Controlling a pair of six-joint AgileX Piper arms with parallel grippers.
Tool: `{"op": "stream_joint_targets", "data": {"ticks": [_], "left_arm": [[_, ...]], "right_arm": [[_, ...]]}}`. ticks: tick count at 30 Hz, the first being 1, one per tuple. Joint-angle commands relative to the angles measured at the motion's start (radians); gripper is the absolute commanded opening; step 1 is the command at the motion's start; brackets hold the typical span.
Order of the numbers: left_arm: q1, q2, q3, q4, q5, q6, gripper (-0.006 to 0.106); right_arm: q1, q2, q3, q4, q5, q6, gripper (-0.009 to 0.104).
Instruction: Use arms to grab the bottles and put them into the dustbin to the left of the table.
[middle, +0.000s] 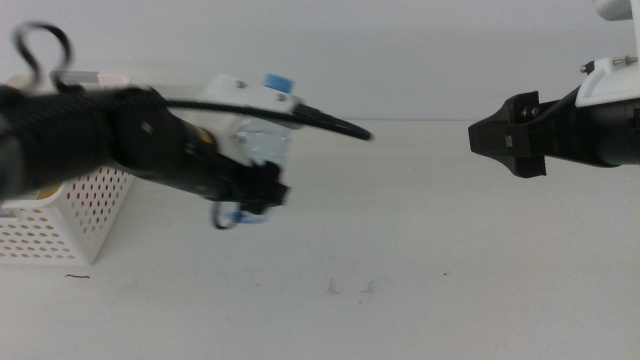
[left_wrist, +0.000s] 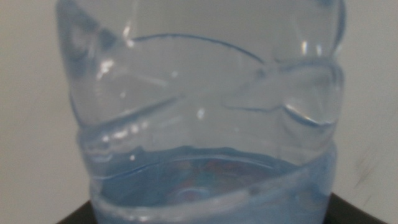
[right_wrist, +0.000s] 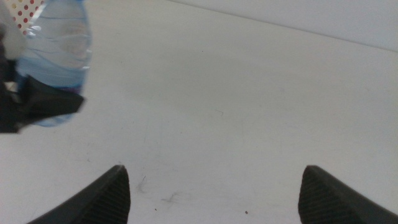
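My left gripper is shut on the lower part of a clear water bottle with a blue cap, and holds it upright above the table, just right of the dustbin. In the left wrist view the bottle fills the picture, with only the dark jaw edges at the bottom corners. The right wrist view shows the same bottle clamped by the left gripper. At the right, my right gripper hovers open with nothing in it.
The dustbin is a white perforated basket at the table's left side, partly hidden behind the left arm. A black cable arcs from the left wrist towards the middle. Faint scuff marks lie on the near tabletop.
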Motion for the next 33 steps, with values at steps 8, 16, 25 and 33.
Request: {"op": "stream_joint_targets", "data": {"ticks": [8,16,25,33], "left_arm": [[0.196,-0.033,-0.259,0.332,0.437,-0.147,-0.002],[0.431,0.006,-0.440,0.357,0.568,-0.101,-0.002],[0.607,0.144,-0.530,0.297,0.554,-0.054,-0.002],[0.652,0.280,-0.532,0.259,0.500,0.017,-0.002]], "right_arm": [[0.001,-0.006,0.004,-0.005,-0.006,-0.002,0.090],[0.001,-0.006,0.004,-0.005,-0.006,-0.002,0.089],[0.001,-0.006,0.004,-0.005,-0.006,-0.002,0.089],[0.001,-0.006,0.004,-0.005,-0.006,-0.002,0.089]]}}
